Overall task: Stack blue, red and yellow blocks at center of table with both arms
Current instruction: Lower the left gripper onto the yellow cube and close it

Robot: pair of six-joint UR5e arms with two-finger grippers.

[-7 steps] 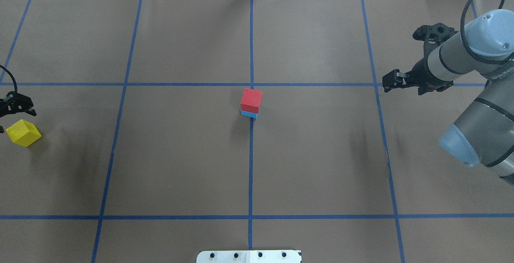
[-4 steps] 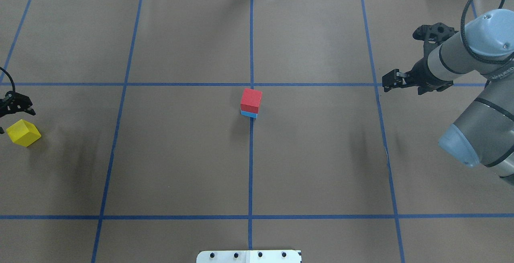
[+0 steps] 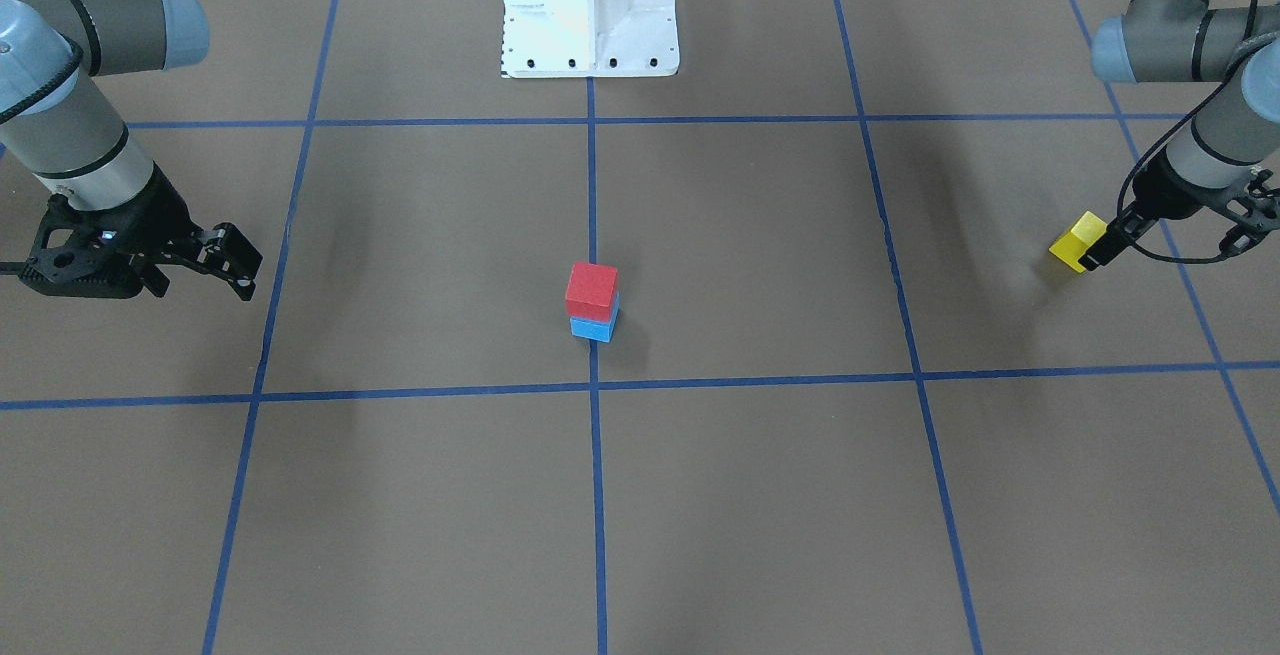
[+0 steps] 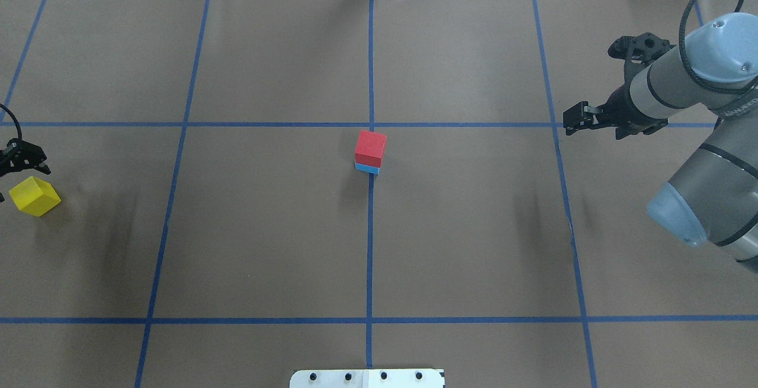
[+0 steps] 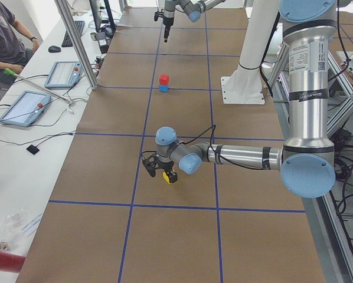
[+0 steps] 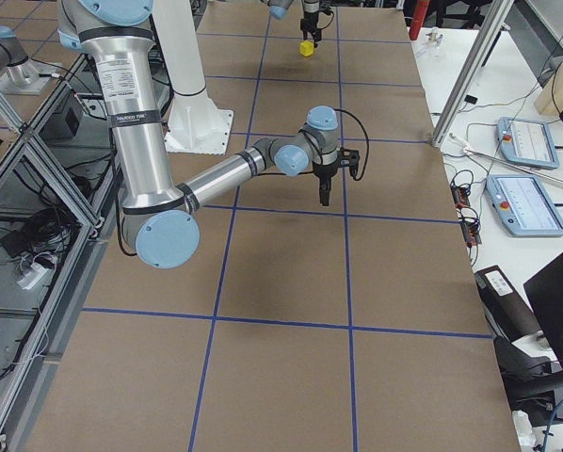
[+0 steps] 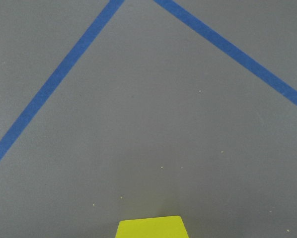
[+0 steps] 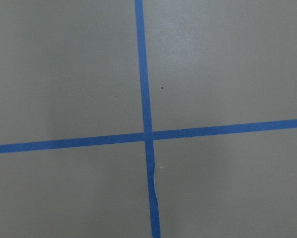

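Note:
The red block (image 4: 371, 147) sits on the blue block (image 4: 367, 168) at the table's central tape crossing, also seen from the front as red block (image 3: 591, 289) over blue block (image 3: 594, 327). The yellow block (image 4: 35, 196) lies alone at the far left edge. My left gripper (image 4: 22, 164) hovers right at it, partly cut off by the frame. Its fingers look open and hold nothing. From the front, my left gripper (image 3: 1100, 251) touches or nearly touches the yellow block (image 3: 1077, 240). In the left wrist view only the yellow block's top (image 7: 151, 227) shows. My right gripper (image 4: 577, 119) hangs open and empty far right.
The white pedestal (image 3: 590, 5) stands at the robot's side of the table. The brown table (image 4: 266, 228) is marked by blue tape lines. A person (image 5: 2, 35), tablets and cables are on a side bench beyond the table's far edge.
My left gripper has drifted slightly toward the left edge beside the yellow block. The blocks and the right arm have not visibly moved.

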